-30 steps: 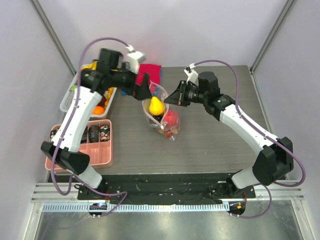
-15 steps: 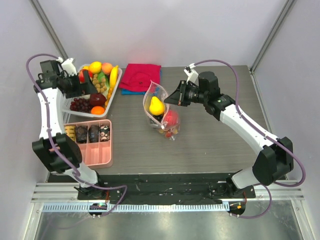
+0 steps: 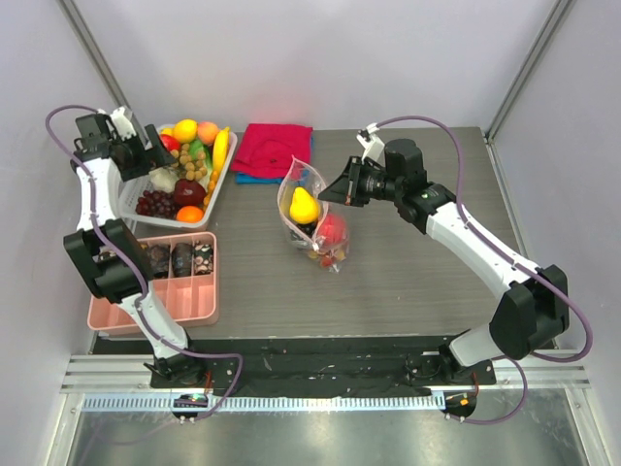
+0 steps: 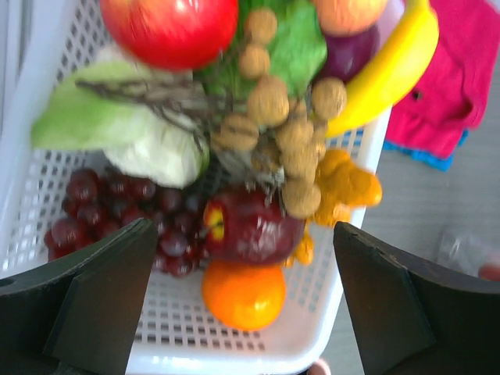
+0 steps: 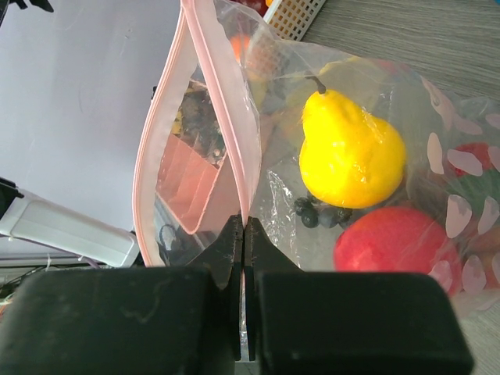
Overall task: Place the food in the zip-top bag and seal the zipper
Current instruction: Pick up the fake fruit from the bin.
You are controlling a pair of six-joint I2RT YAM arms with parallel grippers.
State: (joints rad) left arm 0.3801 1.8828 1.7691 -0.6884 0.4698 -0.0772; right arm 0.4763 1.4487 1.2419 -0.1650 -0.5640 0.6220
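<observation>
Currently the right gripper is pressing its fingers together on the pink zipper of the bag. It is lifting that edge so the mouth is gaping upward and toward the basket side, probably to leave a clear way in for more food. The bag is standing near the middle of the table, just in front of the red cloth. It is already carrying a yellow pear and a red fruit.

Meanwhile the left gripper is hovering over the white basket with its fingers spread wide and holding nothing. It looks to be lining up over a dark red fruit and an orange, with grapes to one side.

Some things are staying unclear. Small dark pieces under the pear are too crumpled behind the plastic to name. The bottom of the bag is running out of the right wrist view. The left wrist view is blurring, so the exact target is a guess. A pink tray is sitting near the left arm, its contents too small to read.
</observation>
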